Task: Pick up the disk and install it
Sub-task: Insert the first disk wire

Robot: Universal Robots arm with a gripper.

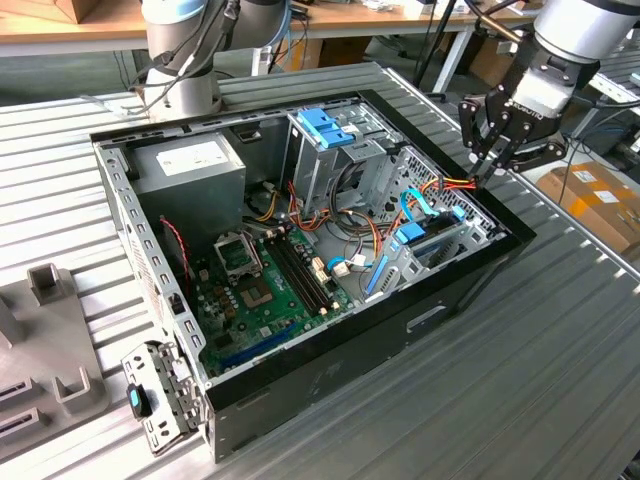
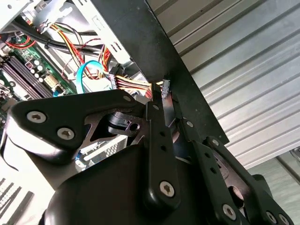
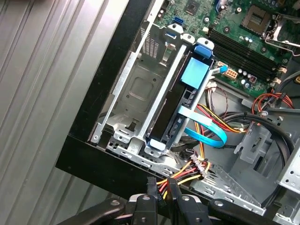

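Above the computer case's corner, the end effector is poised, fingers nearly closed, holding the red, yellow and black wire bundle. The disk sits seated in its drive cage; installation appears complete.

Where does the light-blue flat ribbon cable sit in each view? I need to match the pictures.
Exterior view: the light-blue flat ribbon cable curves inside the open computer case, towards the exterior view's right.
Second wrist view: it loops beside the green motherboard.
First wrist view: it curls out from the metal drive cage.
Shared landmark: the yellow, red and black wire bundle close beside it.
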